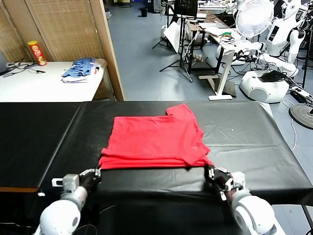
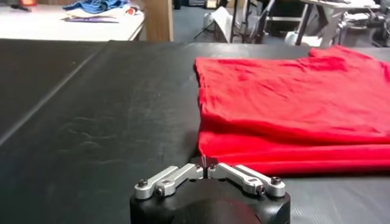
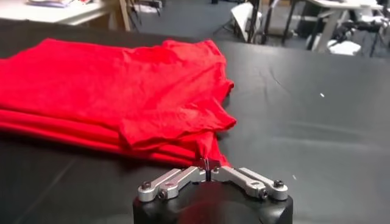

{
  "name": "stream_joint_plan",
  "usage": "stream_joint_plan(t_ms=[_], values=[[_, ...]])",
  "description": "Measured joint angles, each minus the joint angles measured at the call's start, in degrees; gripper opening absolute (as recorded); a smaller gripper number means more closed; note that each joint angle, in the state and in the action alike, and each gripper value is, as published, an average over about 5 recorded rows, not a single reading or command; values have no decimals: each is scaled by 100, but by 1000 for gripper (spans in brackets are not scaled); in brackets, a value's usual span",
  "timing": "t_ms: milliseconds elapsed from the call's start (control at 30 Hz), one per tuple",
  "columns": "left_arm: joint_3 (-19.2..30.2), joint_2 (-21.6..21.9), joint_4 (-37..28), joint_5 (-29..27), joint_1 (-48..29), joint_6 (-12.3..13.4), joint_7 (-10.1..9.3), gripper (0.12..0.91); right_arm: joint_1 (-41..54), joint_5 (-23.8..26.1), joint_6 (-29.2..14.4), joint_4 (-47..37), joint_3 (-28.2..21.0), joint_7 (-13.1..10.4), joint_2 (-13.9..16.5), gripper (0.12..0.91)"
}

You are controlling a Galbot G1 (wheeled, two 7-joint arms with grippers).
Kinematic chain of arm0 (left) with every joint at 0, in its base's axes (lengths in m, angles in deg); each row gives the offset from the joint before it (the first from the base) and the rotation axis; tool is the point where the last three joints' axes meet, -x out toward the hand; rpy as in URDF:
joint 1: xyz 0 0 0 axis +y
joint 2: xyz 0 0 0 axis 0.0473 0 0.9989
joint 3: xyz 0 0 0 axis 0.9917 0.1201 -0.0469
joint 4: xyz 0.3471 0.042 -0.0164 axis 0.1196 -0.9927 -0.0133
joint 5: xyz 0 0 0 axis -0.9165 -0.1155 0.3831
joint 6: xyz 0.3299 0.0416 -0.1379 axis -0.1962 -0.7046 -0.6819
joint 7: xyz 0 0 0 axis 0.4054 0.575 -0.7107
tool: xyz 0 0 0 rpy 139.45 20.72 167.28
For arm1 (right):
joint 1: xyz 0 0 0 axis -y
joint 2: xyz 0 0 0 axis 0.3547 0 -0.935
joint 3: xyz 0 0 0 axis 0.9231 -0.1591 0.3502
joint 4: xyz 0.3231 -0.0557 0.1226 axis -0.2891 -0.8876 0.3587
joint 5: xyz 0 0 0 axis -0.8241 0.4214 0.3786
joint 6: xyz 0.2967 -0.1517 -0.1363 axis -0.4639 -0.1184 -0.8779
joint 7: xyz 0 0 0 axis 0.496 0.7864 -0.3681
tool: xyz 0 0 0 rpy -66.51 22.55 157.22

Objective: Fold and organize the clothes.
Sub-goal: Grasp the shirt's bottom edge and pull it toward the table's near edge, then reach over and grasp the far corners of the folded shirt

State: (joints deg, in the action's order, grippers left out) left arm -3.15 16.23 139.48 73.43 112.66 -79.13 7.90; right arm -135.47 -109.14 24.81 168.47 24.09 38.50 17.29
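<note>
At the near edge of the black table (image 1: 44, 142), the left tool (image 1: 96, 173) was pinched shut on the near left corner of the red T-shirt (image 1: 154, 142), and the right tool (image 1: 211, 172) was shut on its near right corner. The shirt lay partly folded at the table's middle; further folds seemed left. No containers showed.

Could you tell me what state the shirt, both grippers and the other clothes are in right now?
red T-shirt: partly folded, lying flat on the black table.
left gripper: shut on the shirt's near left corner.
right gripper: shut on its near right corner.
blue striped heap: piled loosely on the white table.
</note>
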Motion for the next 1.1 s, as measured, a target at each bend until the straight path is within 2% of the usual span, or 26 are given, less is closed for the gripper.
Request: stream_joint_plan(t_ms=[100, 167, 333, 433, 567, 700, 800, 867, 933, 1100], values=[[-46, 28, 237, -5, 237, 1, -5, 125, -272, 4, 70, 216, 99, 1, -56, 136], [-73, 35, 363, 4, 341, -16, -20, 125, -435, 6, 145, 349, 148, 16, -78, 194], [-112, 47, 608, 59, 531, -124, -100, 138, -781, -23, 352, 665, 286, 110, -40, 468], [-155, 86, 747, 159, 635, -237, -171, 239, -919, -190, 457, 885, 408, 124, 40, 633], [-251, 196, 985, 401, 773, -419, -314, 468, -870, -667, 486, 1107, 680, 133, 192, 776], [-405, 350, 1212, 796, 735, -448, -429, 681, -410, -1008, 296, 974, 887, 124, 348, 796], [-453, 441, 1202, 1005, 490, -287, -387, 776, 214, -1048, -10, 572, 796, 70, 410, 798], [-395, 448, 1082, 1045, 188, -159, -279, 792, 703, -1039, -167, 210, 627, 7, 442, 798], [-282, 429, 880, 1129, -216, -138, -229, 796, 1233, -1003, -262, -187, 395, -56, 460, 798], [145, 457, 146, 1492, -1404, -361, -353, 798, 2579, -856, -344, -1346, -324, -126, 372, 798]])
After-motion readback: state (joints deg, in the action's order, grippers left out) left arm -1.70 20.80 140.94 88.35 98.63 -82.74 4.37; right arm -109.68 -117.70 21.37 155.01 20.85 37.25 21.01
